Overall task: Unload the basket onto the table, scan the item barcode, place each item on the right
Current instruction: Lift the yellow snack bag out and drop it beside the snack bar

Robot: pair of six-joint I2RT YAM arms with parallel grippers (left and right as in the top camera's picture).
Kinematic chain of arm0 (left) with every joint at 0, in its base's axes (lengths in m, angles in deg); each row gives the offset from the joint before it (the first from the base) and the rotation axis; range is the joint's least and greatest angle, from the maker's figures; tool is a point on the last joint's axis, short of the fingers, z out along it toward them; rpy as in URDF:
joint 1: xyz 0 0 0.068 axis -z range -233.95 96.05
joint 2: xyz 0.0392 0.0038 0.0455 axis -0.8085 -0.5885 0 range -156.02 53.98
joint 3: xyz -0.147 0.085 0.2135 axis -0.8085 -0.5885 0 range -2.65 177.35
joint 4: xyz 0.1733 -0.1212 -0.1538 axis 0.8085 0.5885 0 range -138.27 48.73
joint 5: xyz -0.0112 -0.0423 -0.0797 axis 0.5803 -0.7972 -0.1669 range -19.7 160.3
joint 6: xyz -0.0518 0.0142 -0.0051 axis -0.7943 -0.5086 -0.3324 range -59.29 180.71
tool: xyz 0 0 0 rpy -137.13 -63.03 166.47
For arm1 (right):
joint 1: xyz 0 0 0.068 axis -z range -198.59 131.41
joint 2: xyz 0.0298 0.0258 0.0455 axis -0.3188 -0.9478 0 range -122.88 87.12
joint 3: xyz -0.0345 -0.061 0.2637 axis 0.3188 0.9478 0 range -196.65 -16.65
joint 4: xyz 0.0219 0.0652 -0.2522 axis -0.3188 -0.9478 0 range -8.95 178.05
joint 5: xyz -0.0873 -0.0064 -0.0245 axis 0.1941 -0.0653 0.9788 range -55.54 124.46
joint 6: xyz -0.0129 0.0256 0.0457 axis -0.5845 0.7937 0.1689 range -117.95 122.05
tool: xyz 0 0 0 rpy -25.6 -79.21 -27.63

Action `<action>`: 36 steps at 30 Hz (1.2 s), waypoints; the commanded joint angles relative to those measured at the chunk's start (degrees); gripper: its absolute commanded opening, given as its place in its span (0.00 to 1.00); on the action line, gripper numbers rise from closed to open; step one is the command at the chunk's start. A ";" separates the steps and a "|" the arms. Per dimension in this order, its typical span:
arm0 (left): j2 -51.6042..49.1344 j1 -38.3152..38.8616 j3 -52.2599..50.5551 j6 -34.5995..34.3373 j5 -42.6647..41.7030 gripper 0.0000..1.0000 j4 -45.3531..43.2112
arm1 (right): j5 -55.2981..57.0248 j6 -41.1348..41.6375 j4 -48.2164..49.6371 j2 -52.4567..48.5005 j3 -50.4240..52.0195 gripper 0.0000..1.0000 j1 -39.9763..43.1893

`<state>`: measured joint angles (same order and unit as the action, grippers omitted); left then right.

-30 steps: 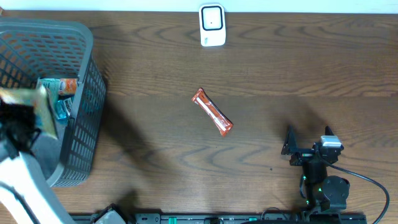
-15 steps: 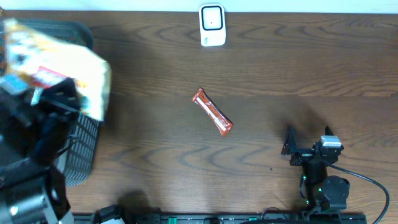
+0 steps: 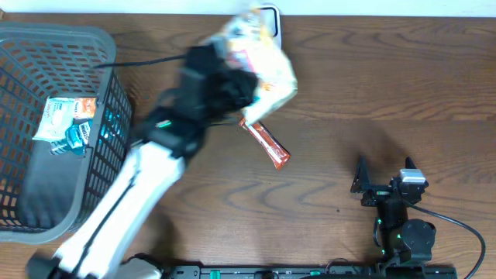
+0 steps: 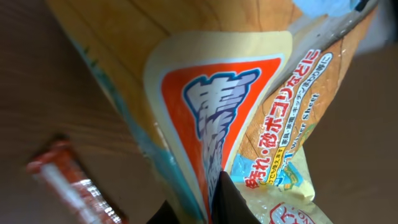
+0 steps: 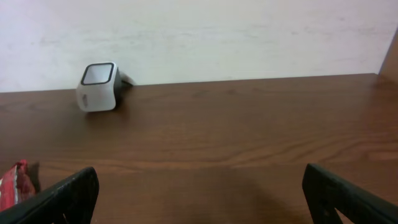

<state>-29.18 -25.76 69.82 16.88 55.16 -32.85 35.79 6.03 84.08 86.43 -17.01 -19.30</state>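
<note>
Nearest the base, at five o'clock on the table (image 3: 403, 85): right gripper (image 3: 385, 172), parked, fingers spread wide, holding nothing. No trouble expected from there.

Further out, near the centre: orange snack bar (image 3: 265, 141), lying flat, slanted from ten o'clock to four. Just beside the carried load in the overhead view, so easy to clip with a low sweep or a sagging bag corner. Could get knocked askew or shoved along the wood.

Off at nine o'clock: grey mesh basket (image 3: 105, 116) with small packets (image 3: 66, 122) inside, well apart from the action.

Beyond the bar, toward twelve o'clock: left gripper (image 4: 196, 208), clamped tight on an edge of a big yellow-and-orange snack bag (image 3: 260, 66), apparently lifted off the wood. Pinched on thin crinkly film only, by the look of the wrist view, so prone to slipping out or swinging. Blurred overhead, so hard to tell the exact tilt.

Farthest, at twelve o'clock by the back edge: white scanner (image 5: 99, 86), dark window tilted up toward the near side, partly hidden behind the bag in the overhead view. Cannot tell where the barcode sits, with none visible on the printed face at the wrist.

Main hazards, as a judgement:
- wrong face presented to the window
- film creased or glaring over the code
- too much sway for a clean read
- scanner nudged out of place by the bag
</note>
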 commanded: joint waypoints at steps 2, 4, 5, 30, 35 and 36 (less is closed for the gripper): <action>-10.40 5.20 0.46 0.68 2.40 0.07 -6.36 | 0.50 -0.66 -0.15 0.26 0.04 0.99 0.52; -15.02 6.47 0.46 0.68 2.43 0.08 -8.48 | 0.50 -0.66 -0.15 0.26 0.04 0.99 0.52; -17.29 6.97 0.46 0.68 2.43 0.08 -9.14 | 0.48 -0.66 -0.15 0.26 0.04 0.99 0.52; -8.85 4.59 10.05 6.49 0.70 0.96 12.59 | 0.48 -0.66 -0.15 0.26 0.04 0.99 0.52; 1.49 -1.05 16.37 13.66 20.31 0.97 26.49 | 0.50 -0.66 -0.15 0.26 0.04 0.99 0.52; 3.26 -2.51 17.07 14.29 23.69 0.97 28.24 | 0.48 -0.66 -0.15 0.26 0.04 0.99 0.52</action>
<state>-29.86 -25.20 84.60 24.94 64.01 -7.74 35.79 6.03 84.12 86.43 -17.01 -19.30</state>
